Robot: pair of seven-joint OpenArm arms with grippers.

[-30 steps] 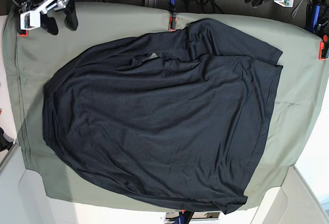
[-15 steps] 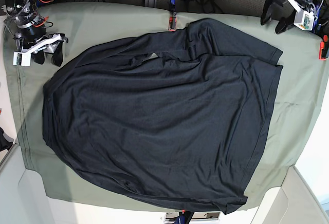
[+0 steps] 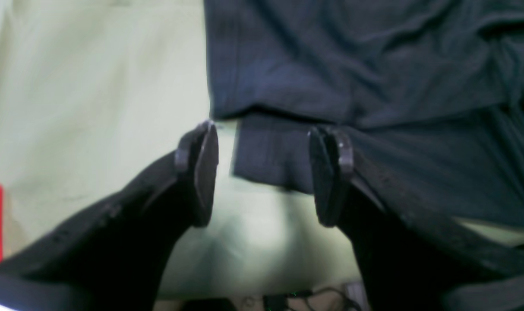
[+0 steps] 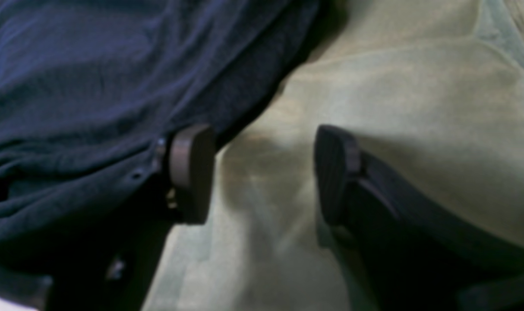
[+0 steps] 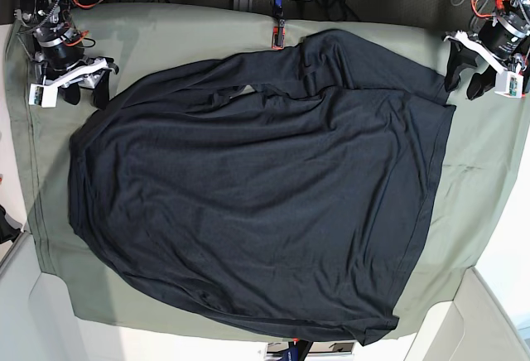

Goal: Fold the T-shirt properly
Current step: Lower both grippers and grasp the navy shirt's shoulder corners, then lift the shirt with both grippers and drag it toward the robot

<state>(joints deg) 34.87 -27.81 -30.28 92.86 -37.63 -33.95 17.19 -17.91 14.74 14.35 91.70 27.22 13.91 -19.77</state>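
T-shirt [image 5: 257, 195] spread dark and wrinkled across most of green-draped tabletop [image 5: 489, 162], one sleeve doubled over near far edge by red clamp [image 5: 277, 38]. Prob. thin soft knit, light, floppy: no stiffness to hold shape, apt to drag and bunch on cloth underneath, so best pinched at hemmed edges or corners w/ both sides lifted together, not mid-panel. Left pincer [image 5: 468, 71] parted wide, gripping nothing, poised at hem corner on shirt's right side in base view. Right pincer [image 5: 83, 88] likewise spread, empty, at shirt's far-left edge. Left wrist view gives what base view can't: stitched hem corner [image 3: 270, 160] lying right betw. the fingers [image 3: 331, 172], w/ upper layer overlapping lower one. Right wrist view: one finger [image 4: 188, 172] against or over the fabric edge, other over bare cloth; contact w/ fabric not certain, blurred. Base view alone shows whole layout, both arms at opposite edges, and folded sleeve, all out of wrist cams' sight.
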